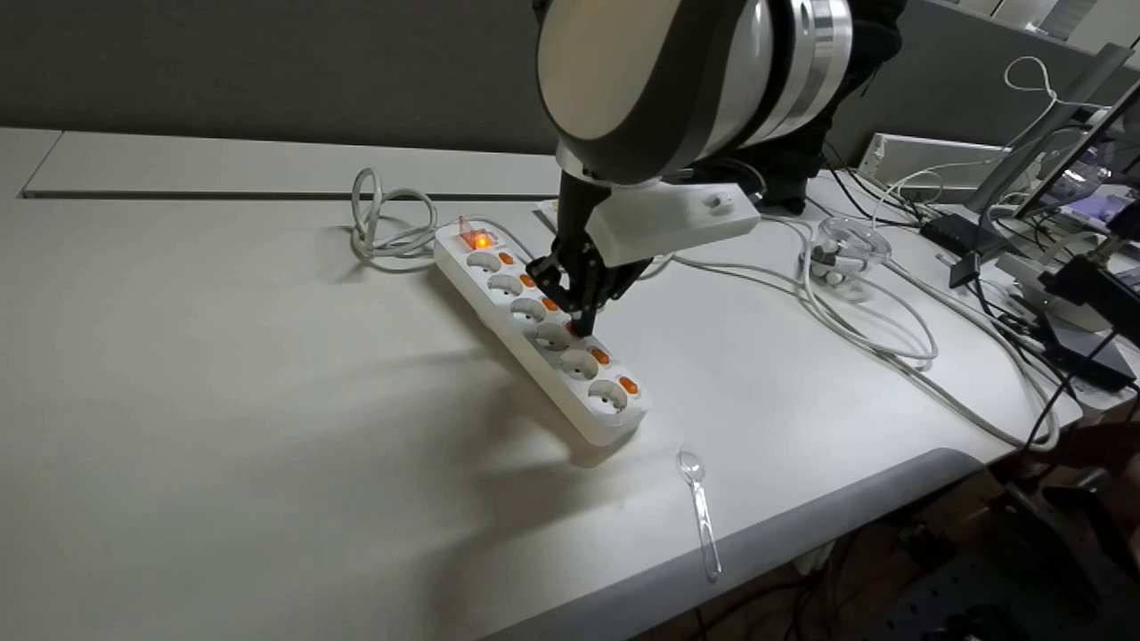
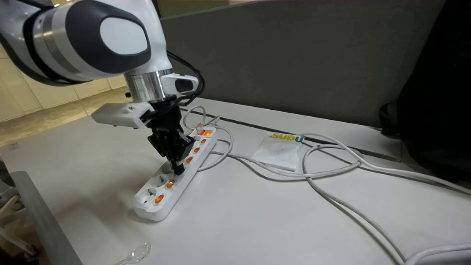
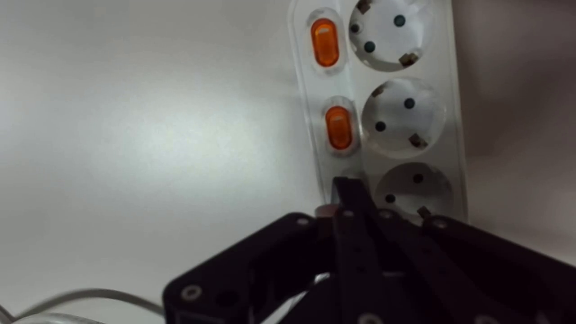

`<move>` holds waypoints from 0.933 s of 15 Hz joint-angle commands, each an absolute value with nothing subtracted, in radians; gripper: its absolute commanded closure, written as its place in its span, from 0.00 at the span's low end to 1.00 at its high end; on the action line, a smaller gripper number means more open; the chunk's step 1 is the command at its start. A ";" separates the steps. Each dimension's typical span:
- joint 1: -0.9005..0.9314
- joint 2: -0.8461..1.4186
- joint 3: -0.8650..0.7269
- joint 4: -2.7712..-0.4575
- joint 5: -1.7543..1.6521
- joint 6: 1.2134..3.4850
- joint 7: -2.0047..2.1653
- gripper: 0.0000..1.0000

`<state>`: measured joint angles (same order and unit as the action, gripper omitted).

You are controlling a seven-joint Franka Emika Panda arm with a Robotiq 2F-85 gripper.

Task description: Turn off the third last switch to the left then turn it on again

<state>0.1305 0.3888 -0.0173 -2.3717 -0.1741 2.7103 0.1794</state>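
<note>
On the white table, the power strip runs from eleven to five o'clock in an exterior view. The fingers of the gripper meet, empty, over the third switch from the five-o'clock end, hiding most of it; whether they touch it, I cannot tell.

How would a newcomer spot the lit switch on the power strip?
In front of the dark grey partition, a long white power strip lies on the table. The lit switch sits at the strip's end nearest that partition. Unlike the orange switches beside the sockets, it glows brightly and has a raised reddish see-through flap next to it.
</note>
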 commanded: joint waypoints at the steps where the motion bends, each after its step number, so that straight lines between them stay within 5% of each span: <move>1: 0.188 0.483 -0.064 -2.341 -0.219 2.798 0.251 1.00; 6: 0.252 0.528 -0.123 -2.350 -0.213 2.950 0.333 1.00; 14: 0.030 0.483 0.113 -2.373 0.084 2.887 0.047 1.00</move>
